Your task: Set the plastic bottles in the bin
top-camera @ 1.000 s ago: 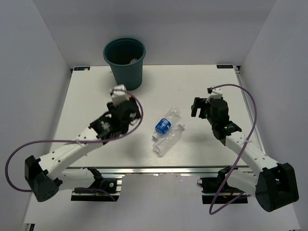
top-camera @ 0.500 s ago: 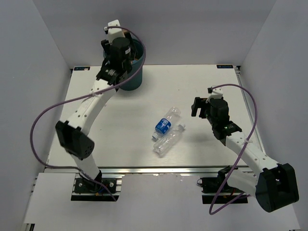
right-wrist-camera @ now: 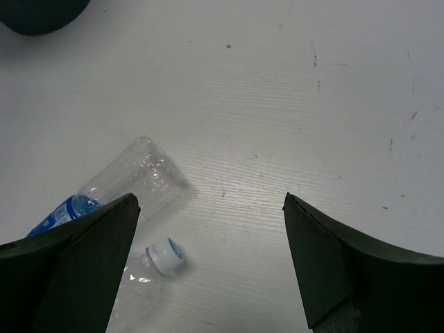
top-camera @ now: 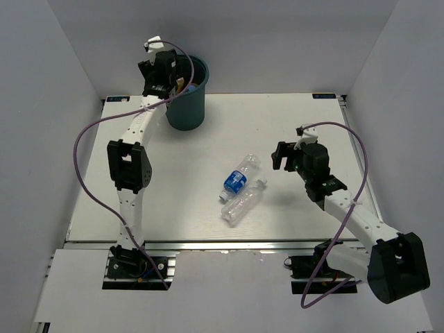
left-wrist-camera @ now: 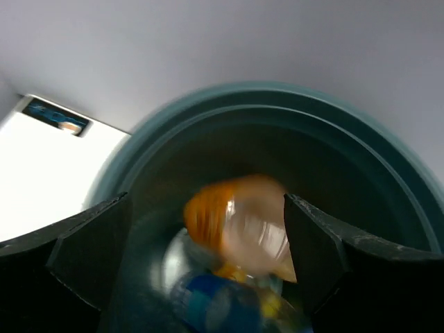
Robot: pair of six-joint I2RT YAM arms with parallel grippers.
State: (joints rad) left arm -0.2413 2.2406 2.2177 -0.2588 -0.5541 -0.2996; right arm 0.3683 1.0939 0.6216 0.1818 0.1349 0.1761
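**Plastic bottles split between bin and tabletop**

Holding the left hand (top-camera: 163,75) above the mouth of the bin (top-camera: 187,111), at the far left of the tabletop (top-camera: 173,187). Keeping its fingers (left-wrist-camera: 90,257) spread wide apart, gripping nothing.

Looking at a slant between those fingers into the dark teal bin. Catching an orange bottle (left-wrist-camera: 229,215) inside the rolled rim, heavily blurred and apart from both fingers. Making out a sunken bottle (left-wrist-camera: 208,305) with a blue label beneath it, near the bottom. Leaving the other clear and yellowish shapes down there unnamed, being too smeared to tell. Glimpsing only specks of orange and blue inside the bin from the top view.

Hanging the right hand (top-camera: 281,156) over the right half of the tabletop, likewise spread open and empty, touching no bottle.

Finding two more bottles lying on their sides near the middle of the tabletop, well apart from the bin and just left of the right hand. Noting the blue-labelled bottle (top-camera: 239,179) farther back and the plain clear bottle (top-camera: 239,206) just beside it on the near side. Lying roughly parallel, seemingly touching, with the white cap (right-wrist-camera: 165,255) of the plain one pointing toward the right hand.
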